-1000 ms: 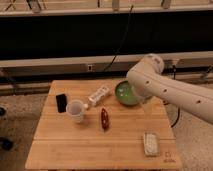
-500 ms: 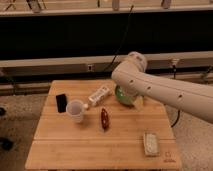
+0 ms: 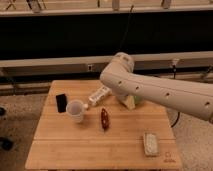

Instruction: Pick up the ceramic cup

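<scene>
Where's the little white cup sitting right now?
In the camera view, the ceramic cup stands left of centre on the table, between the black block and the brown object; the gripper is partly hidden behind the arm.

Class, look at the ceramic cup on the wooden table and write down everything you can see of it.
The ceramic cup is small, white and plain, with a wide round rim tapering to a narrower base. It stands upright, mouth up, on the wooden table, in its left half as seen, just right of a black object; whether they touch is unclear. Nothing holds it. The gripper shows only in part; the arm hangs to the cup's right, apart from it.
</scene>
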